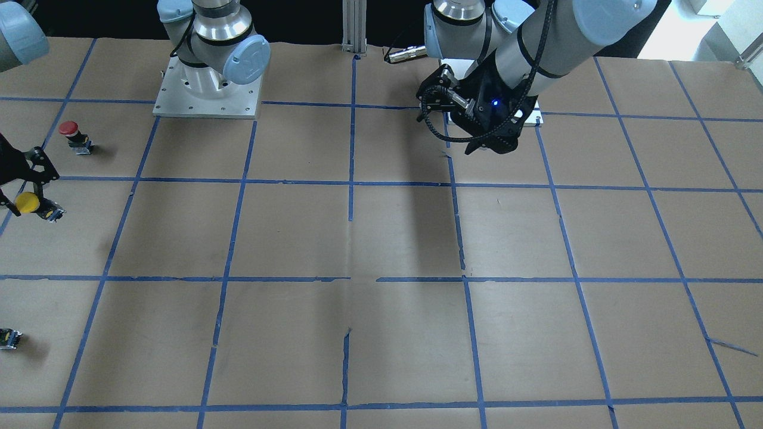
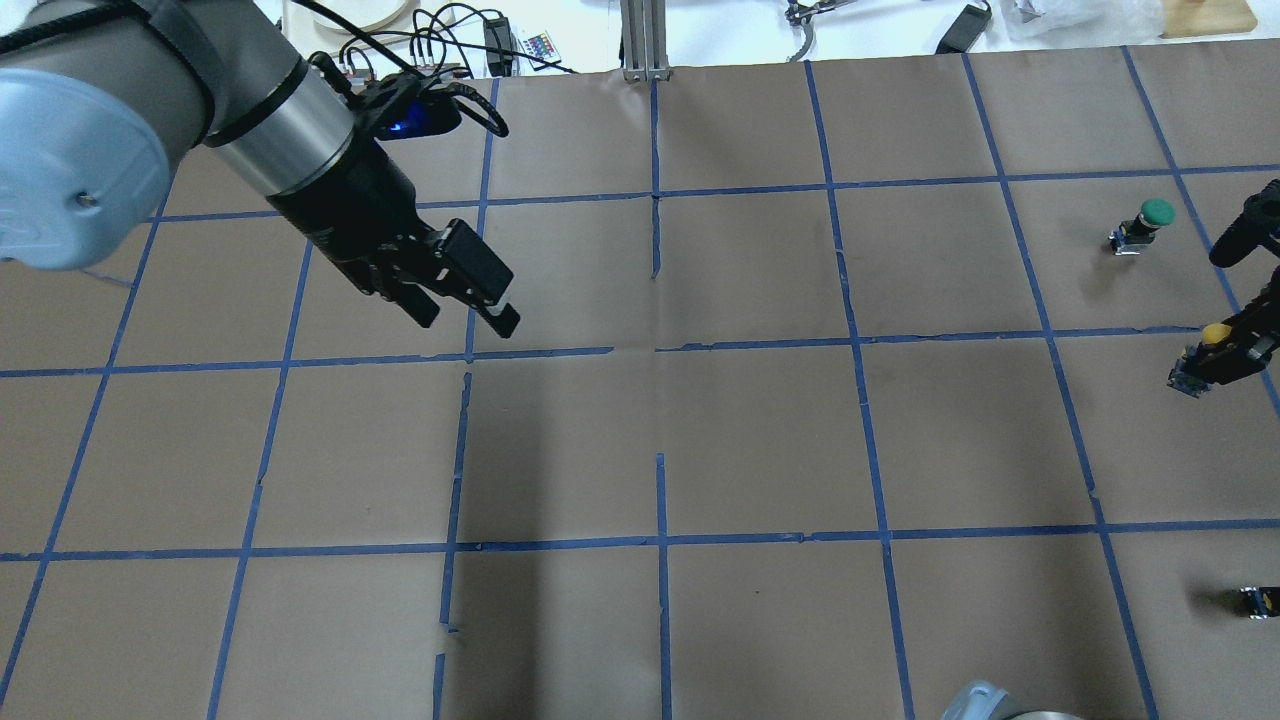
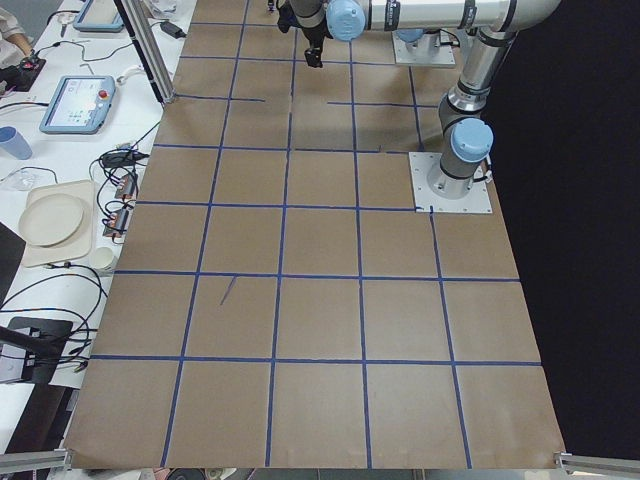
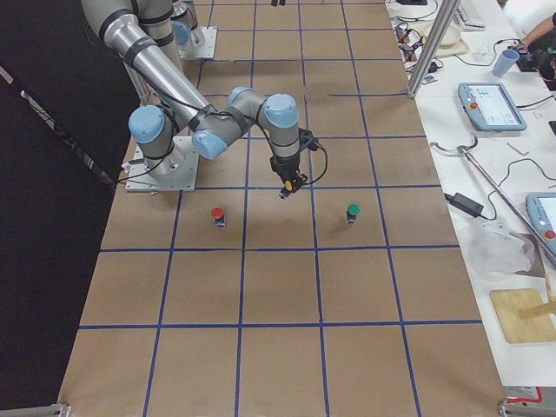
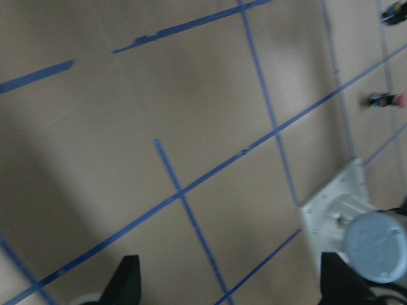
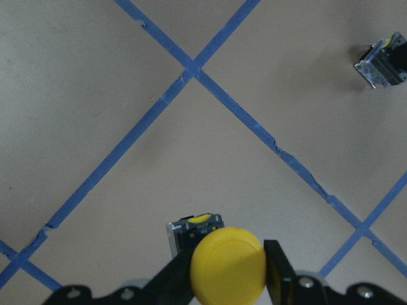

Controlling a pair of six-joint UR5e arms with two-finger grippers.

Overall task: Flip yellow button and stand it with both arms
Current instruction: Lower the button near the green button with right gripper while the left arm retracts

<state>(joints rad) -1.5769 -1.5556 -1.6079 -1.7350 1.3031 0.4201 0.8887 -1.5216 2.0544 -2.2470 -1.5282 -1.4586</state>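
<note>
The yellow button (image 6: 227,267) sits between my right gripper's fingers (image 6: 275,260), its round cap towards the wrist camera and its black and grey body (image 6: 194,230) beyond. My right gripper (image 1: 24,199) is shut on it at the table's right end, well above the paper. It also shows in the overhead view (image 2: 1215,334) and the exterior right view (image 4: 287,187). My left gripper (image 2: 465,318) is open and empty, raised above the far left part of the table, far from the button. Its two fingertips (image 5: 127,279) stand wide apart in the left wrist view.
A red-capped button (image 1: 70,132) stands near the right arm's base (image 1: 205,89). A green-capped button (image 2: 1150,218) stands on the far side. Blue tape lines grid the brown paper.
</note>
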